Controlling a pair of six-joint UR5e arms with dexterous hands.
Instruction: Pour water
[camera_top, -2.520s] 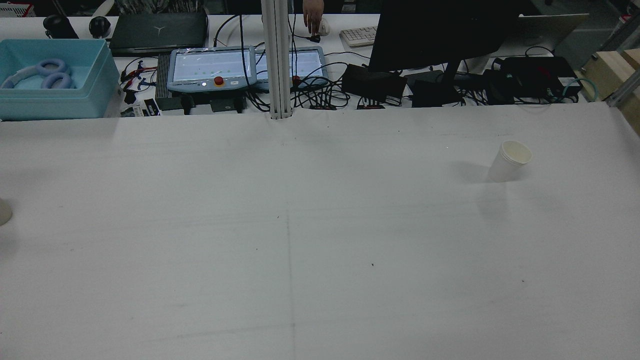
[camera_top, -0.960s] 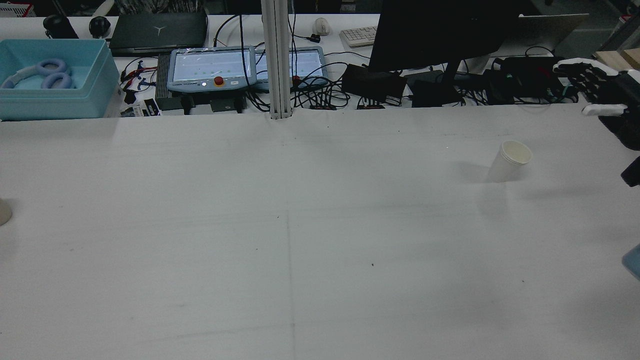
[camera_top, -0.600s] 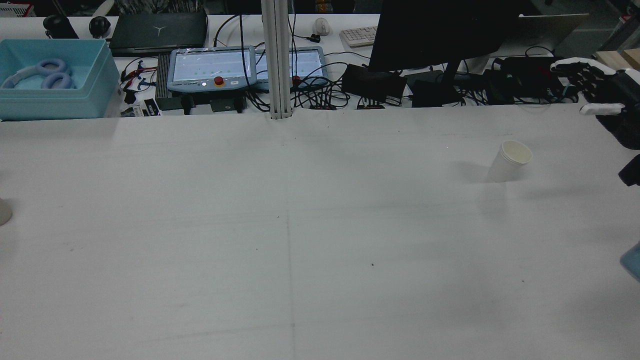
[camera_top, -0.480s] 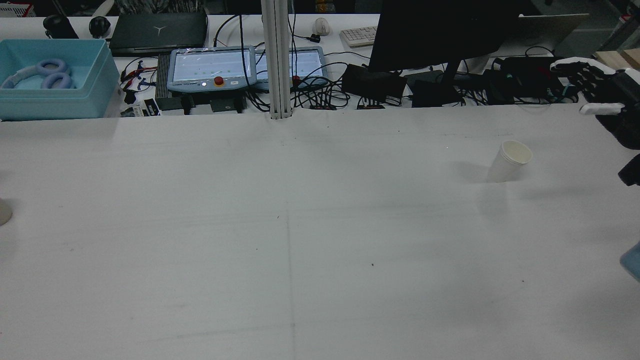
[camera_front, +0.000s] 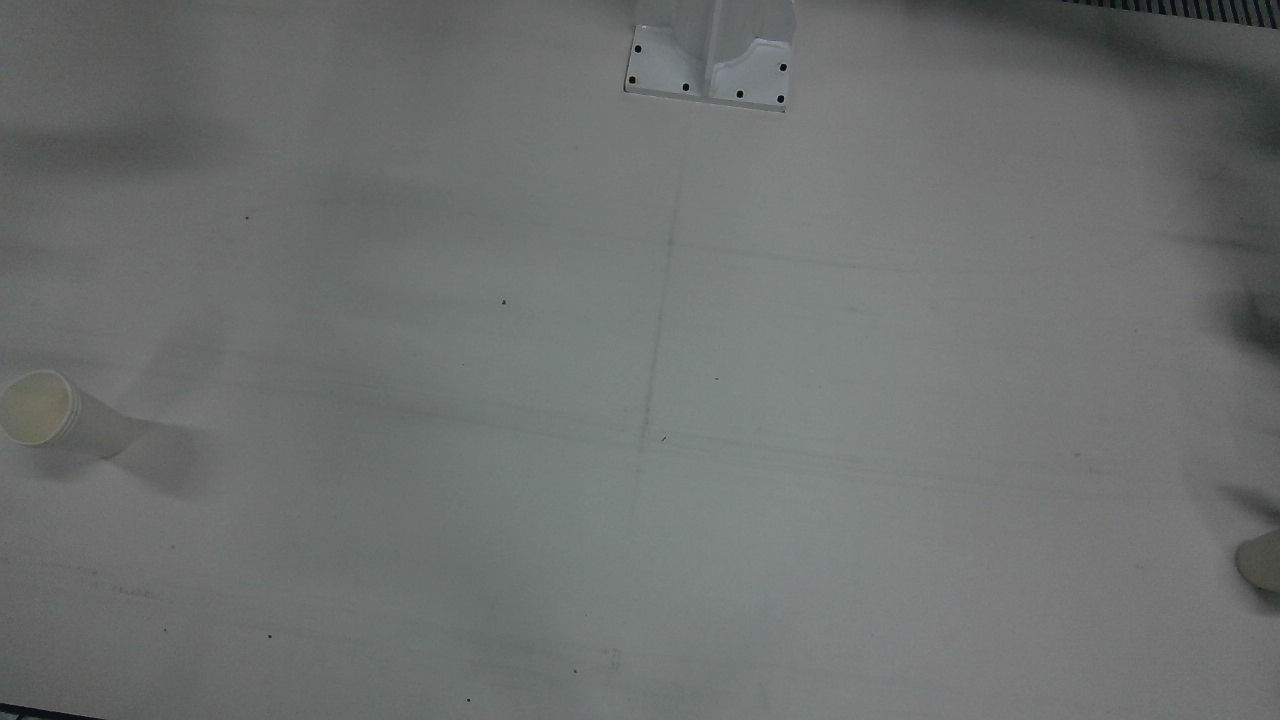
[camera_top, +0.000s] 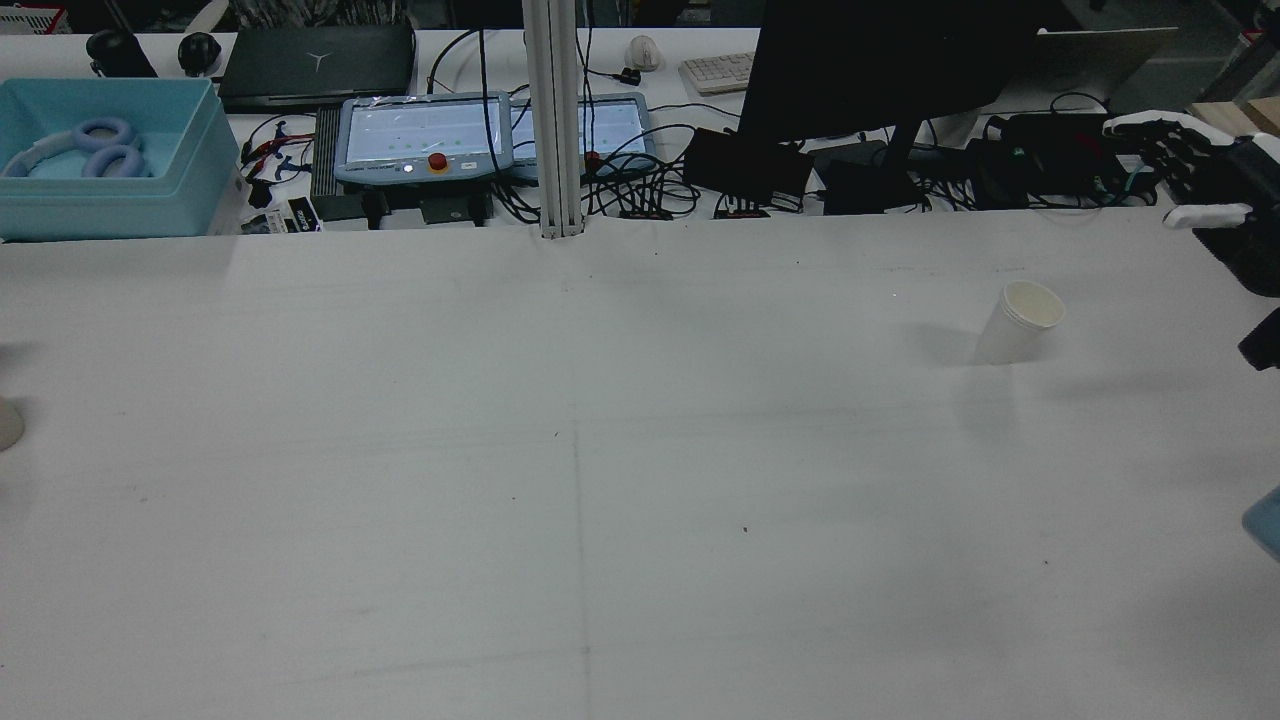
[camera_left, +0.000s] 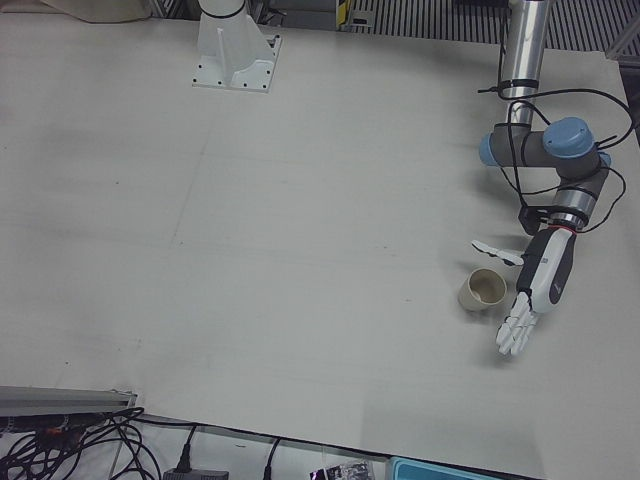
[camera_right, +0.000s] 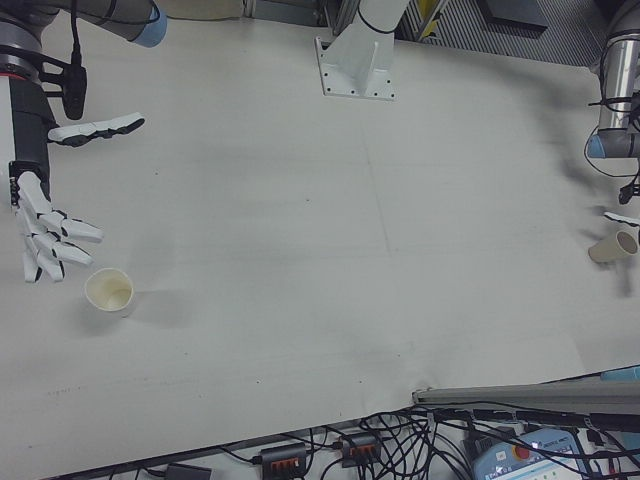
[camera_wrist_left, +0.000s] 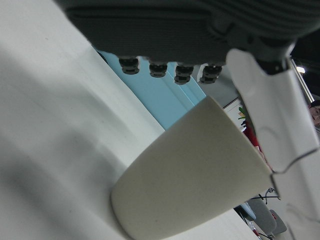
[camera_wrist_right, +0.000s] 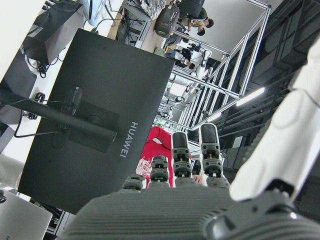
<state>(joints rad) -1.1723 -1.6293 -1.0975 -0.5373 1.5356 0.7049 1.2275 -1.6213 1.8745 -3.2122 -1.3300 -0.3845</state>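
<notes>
Flanking two cups (camera_left: 484, 291) (camera_right: 109, 291), both robot hands (camera_left: 530, 293) (camera_right: 45, 228) hover spread, empty, unobstructed.

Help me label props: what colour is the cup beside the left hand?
The cup is plain beige, with no pattern; the left-front view shows it best, beside the open left hand.

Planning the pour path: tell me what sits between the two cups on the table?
Nothing: in the front view only bare table stretches between the left cup and the right cup.
</notes>
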